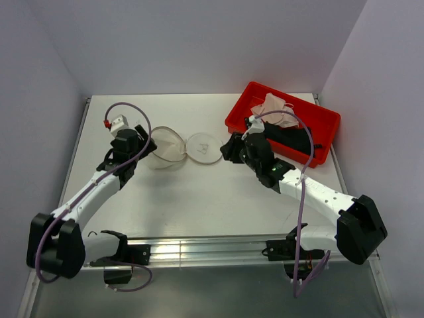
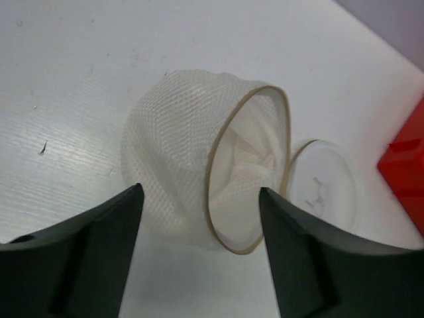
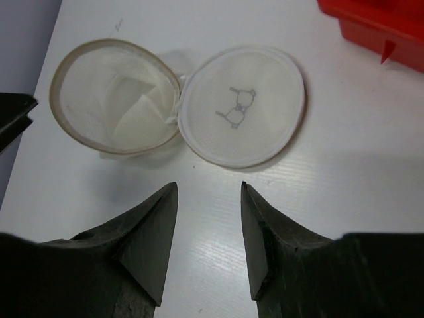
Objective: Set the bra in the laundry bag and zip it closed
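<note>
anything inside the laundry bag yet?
Only pale folded mesh shows inside the open laundry bag; the bra lies in the red tray. Whatever sits under the folds is hidden.

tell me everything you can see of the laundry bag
The laundry bag is a small round dome of whitish translucent mesh with a thin tan rim, and it is unzipped. It lies on its side on the white table with its mouth gaping, and only whitish folds show inside. Its flat round lid, printed with a small grey bra symbol, lies hinged beside the mouth. The open left pincer hovers close by; contact cannot be told.
</note>
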`<state>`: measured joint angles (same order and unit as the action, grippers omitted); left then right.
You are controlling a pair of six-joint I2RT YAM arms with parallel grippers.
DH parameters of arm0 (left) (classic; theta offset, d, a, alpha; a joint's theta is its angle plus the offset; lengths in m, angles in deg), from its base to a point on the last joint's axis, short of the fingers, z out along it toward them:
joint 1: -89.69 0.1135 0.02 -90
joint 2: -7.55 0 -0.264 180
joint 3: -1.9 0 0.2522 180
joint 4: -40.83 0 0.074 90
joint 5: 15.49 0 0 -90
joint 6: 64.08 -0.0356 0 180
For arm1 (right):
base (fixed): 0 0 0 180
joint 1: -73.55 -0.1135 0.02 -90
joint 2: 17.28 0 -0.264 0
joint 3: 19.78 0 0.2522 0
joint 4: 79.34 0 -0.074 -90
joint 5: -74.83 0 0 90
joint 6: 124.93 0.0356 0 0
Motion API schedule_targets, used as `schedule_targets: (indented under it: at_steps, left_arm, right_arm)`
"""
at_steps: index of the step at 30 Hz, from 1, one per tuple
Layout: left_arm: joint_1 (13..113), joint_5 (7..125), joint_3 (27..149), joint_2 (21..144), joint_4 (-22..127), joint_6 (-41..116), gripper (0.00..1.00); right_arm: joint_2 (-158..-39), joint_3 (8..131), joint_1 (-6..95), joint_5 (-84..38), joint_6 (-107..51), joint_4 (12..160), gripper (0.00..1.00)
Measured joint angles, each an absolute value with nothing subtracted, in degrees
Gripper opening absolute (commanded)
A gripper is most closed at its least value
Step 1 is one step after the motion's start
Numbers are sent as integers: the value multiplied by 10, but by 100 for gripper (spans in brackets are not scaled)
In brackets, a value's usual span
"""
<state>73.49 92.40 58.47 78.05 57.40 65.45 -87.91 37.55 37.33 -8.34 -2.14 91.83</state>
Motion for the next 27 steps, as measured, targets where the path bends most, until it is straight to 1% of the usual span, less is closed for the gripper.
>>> schedule_targets:
  at_steps: [2,5,7,11,17,23,27]
  left_arm:
    - [735,914,585,741,580,656,83]
    - [732,884,586,675,588,656,84]
    - [726,847,589,624,590,655,85]
    - [713,734,607,542,599,639,87]
    - [708,598,619,482,658,582,89]
    - [707,565,588,440,695,549,88]
    - [708,542,581,443,706,538,88]
  right_arm:
    - [-880,397,382,-73,-29,906,50]
    - [-888,440,421,-64,-39,892,48]
    - [-903,472,457,-55,-46,885,48]
    - [-952,534,533,-32,-61,874,47]
    - [-1042,581,638,-28,-76,857,47]
    - [-1075,586,699,-39,-85,838,47]
    - [-1138,649,728,-45,-96,828,49]
